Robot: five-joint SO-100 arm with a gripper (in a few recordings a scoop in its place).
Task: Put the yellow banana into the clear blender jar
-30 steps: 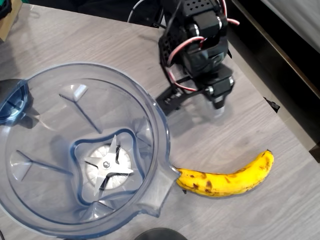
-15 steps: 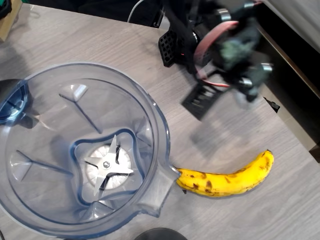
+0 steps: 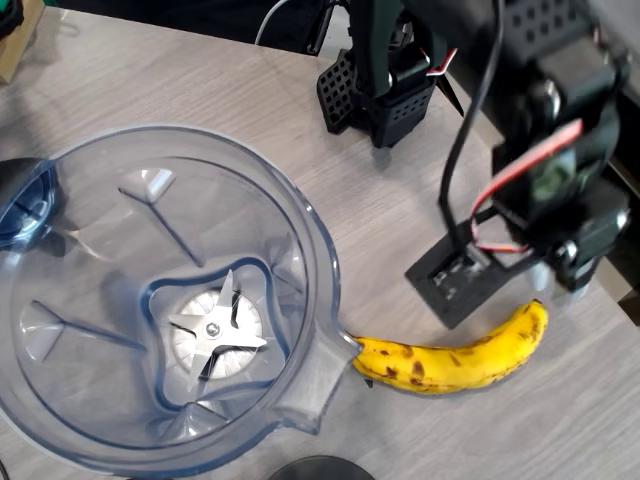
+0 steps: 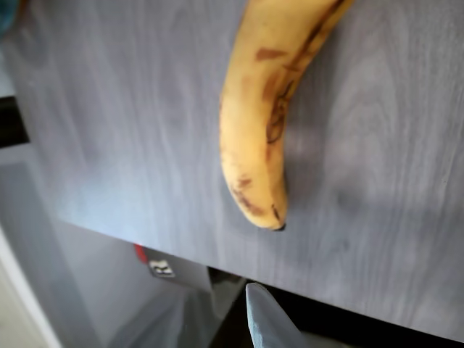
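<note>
One banana (image 3: 455, 358) lay on the surface (image 3: 150, 90), left tip touching one jar's (image 3: 320, 250) spout. Hand (image 3: 560, 285) hovered above its right end; opening could not be told.

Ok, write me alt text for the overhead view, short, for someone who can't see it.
A spotted yellow banana lies on a grey wood-grain table, one end touching the spout of a large clear blender jar that holds only its steel blade. A black robot arm hangs over the banana's other end.
</note>
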